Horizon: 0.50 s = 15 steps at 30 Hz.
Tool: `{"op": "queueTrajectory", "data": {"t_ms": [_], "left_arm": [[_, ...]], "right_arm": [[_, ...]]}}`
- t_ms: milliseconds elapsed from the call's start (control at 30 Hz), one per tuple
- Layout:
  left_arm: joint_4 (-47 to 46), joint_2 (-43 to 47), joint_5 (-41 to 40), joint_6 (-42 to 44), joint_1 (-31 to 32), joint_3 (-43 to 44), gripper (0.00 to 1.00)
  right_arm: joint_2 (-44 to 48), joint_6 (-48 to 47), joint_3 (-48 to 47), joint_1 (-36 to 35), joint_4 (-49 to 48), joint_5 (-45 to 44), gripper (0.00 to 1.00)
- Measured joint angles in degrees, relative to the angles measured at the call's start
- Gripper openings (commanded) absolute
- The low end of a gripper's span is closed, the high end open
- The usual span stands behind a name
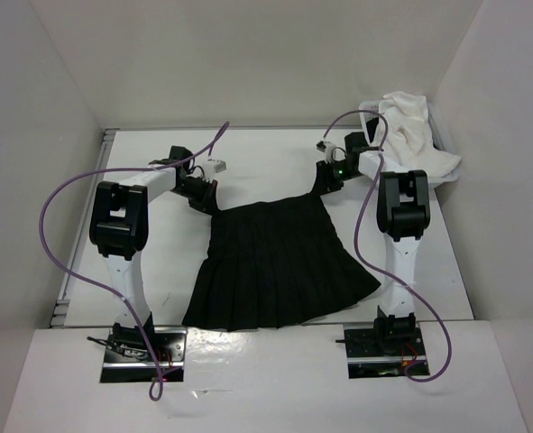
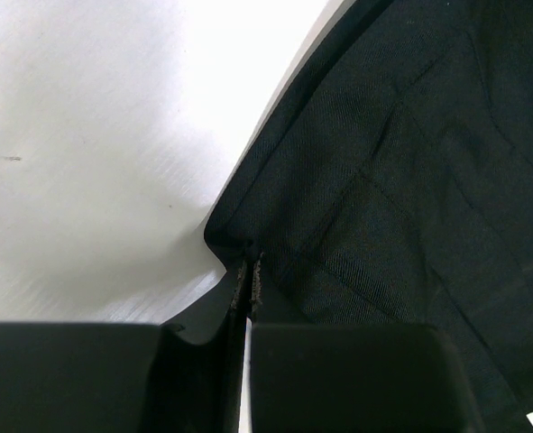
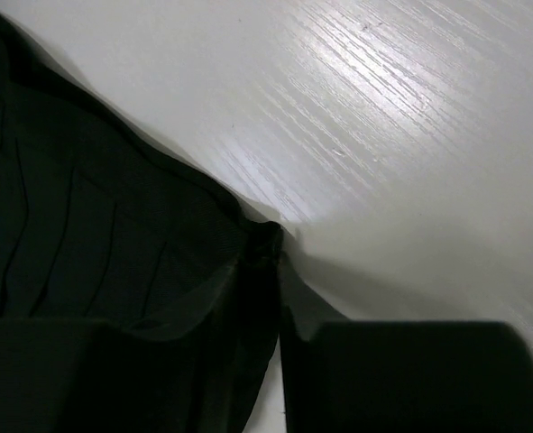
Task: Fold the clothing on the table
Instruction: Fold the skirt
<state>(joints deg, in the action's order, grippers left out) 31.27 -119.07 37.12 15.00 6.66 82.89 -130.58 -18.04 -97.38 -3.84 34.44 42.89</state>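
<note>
Skirt (image 1: 275, 266) lies flat mid-frame on table (image 1: 275, 162), waist toward top. Left gripper (image 2: 250, 271) is clamped on the waist's left corner. Right gripper (image 3: 280, 316) pinches the right corner, jaws nearly together. Lift both evenly, waistband taut, fold toward hem.

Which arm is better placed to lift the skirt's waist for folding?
Left. The left claw is shut on the skirt at a waist corner; the right claw straddles the other corner, grip unclear.
</note>
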Motion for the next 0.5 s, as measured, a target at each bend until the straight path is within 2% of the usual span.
{"op": "queueTrajectory", "data": {"t_ms": [33, 133, 300, 500], "left_arm": [[0.07, 0.00, 0.00, 0.00, 0.00, 0.00, 0.00], [0.11, 0.00, -0.09, 0.00, 0.00, 0.00, 0.00], [1.20, 0.00, -0.92, 0.02, 0.26, 1.46, 0.00], [2.73, 0.00, -1.73, 0.11, 0.68, 7.93, 0.00]], "right_arm": [[-0.11, 0.00, -0.02, -0.04, 0.09, 0.02, 0.15], [-0.22, -0.07, -0.02, -0.07, 0.37, -0.24, 0.02], [-0.26, 0.24, -0.57, -0.17, 0.85, -0.79, 0.00], [-0.26, 1.25, -3.74, -1.18, 2.27, -4.63, 0.00]]}}
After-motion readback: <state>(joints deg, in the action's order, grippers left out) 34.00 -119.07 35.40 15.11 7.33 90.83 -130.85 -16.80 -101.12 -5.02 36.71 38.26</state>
